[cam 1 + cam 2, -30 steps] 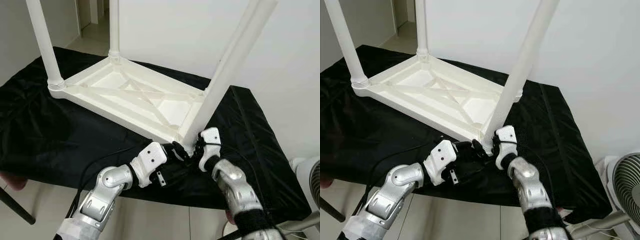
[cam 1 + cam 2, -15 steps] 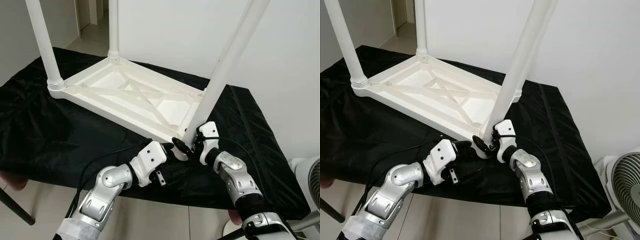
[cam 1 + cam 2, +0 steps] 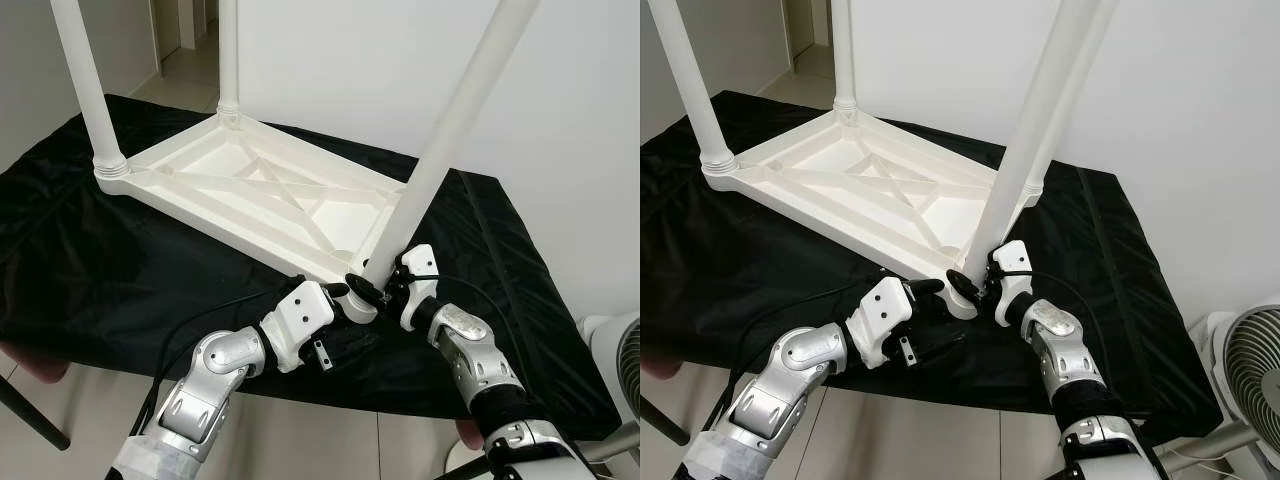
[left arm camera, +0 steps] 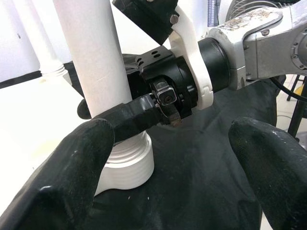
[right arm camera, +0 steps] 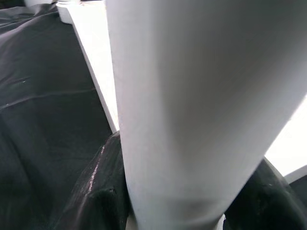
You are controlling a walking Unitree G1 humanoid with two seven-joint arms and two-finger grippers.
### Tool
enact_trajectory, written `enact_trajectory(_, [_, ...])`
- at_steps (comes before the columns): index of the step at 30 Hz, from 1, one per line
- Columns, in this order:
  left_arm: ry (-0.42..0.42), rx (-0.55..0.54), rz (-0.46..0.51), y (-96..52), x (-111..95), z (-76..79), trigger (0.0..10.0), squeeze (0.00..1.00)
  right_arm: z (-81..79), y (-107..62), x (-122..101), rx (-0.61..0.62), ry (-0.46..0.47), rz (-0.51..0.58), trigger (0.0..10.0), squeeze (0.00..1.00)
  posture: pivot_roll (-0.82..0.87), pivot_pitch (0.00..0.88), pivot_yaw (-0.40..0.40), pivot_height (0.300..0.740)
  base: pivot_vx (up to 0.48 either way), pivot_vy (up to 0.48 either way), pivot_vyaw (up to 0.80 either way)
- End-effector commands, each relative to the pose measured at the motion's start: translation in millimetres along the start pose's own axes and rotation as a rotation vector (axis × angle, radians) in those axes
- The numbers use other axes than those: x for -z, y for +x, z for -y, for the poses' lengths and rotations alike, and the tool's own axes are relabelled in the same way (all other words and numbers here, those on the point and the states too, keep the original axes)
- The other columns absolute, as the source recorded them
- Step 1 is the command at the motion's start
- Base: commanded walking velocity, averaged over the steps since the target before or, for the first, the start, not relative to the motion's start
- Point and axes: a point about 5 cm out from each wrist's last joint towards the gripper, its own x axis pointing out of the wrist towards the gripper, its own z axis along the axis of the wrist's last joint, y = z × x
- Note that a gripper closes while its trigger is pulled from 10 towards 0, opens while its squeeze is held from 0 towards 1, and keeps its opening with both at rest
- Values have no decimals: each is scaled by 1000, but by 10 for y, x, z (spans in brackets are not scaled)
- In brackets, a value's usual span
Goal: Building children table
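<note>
A white children's table [image 3: 250, 190] lies upside down on a black cloth [image 3: 90, 270], with upright legs at its far corners. The near leg [image 3: 450, 130] leans toward the right, and its ribbed foot [image 3: 362, 303] is at the tabletop's near corner. My right gripper [image 3: 388, 287] is shut on this leg just above the foot; in the right wrist view its black fingers [image 5: 103, 191] press both sides of the leg [image 5: 192, 96]. My left gripper [image 3: 343, 298] is open next to the foot, and one wide-apart finger [image 4: 62, 182] is beside the ribbed foot [image 4: 127, 163].
The cloth-covered work table ends just under my forearms, with tiled floor [image 3: 330, 440] below. A white fan [image 3: 1250, 370] stands on the floor at the right. A white wall runs behind, and a doorway [image 3: 185, 30] opens at the back left.
My right arm has turned at the leg's foot. The foot has slid slightly toward my left gripper. The left arm has hardly moved.
</note>
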Motion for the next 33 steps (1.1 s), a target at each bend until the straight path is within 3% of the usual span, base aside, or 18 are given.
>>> enact_trajectory(1, [-11, -22, -3, 24, 8, 13, 10000, 0, 24, -34, 31, 36, 11, -15, 10000, 0, 8, 0, -147, 740, 0, 0, 0])
enact_trajectory(8, [-14, -20, -4, 16, 10, 20, 10000, 0, 21, -18, 21, 241, 6, -31, 10000, 0, 7, 0, -147, 740, 0, 0, 0])
enact_trajectory(10, [-14, -20, -5, 14, 11, 20, 10000, 0, -20, -16, 7, 392, 35, -31, 10000, 0, 6, 0, -147, 740, 0, 0, 0])
enact_trajectory(12, [-14, -20, -5, 13, 11, 19, 10000, 0, -31, -21, 8, 440, 44, -35, 10000, 0, 6, 0, -147, 740, 0, 0, 0])
enact_trajectory(13, [-14, -19, -4, 16, 11, 18, 10000, 0, -79, -26, 12, 524, 70, -40, 10000, 0, 5, 0, -147, 740, 0, 0, 0])
enact_trajectory(19, [-9, -14, -3, 28, 8, 22, 10000, 0, -251, -34, -7, 684, 120, -8, 10000, 0, 8, 0, -157, 740, 0, 0, 0])
enact_trajectory(22, [-10, -15, -2, 28, 8, 22, 10000, 0, -344, -29, -26, 725, 136, 3, 10000, 0, 8, 0, -157, 740, 0, 0, 0])
enact_trajectory(26, [-11, -13, -2, 30, 9, 34, 10000, 0, -447, 24, -64, 668, 146, 35, 10000, 0, 5, 0, -157, 740, 0, 0, 0])
enact_trajectory(30, [-15, -6, 0, 37, 12, 54, 10000, 0, -412, 2, -106, 664, 126, 53, 10000, 0, 1, 0, -159, 740, 0, 0, 0])
enact_trajectory(31, [-15, -5, 0, 39, 12, 57, 10000, 0, -398, -13, -124, 659, 118, 61, 10000, 1000, 2, 0, -161, 740, 0, 0, 0])
enact_trajectory(33, [-16, -6, 1, 41, 10, 56, 10000, 0, -402, -26, -156, 641, 124, 88, 10000, 1000, 5, 0, -164, 740, 0, 0, 0])
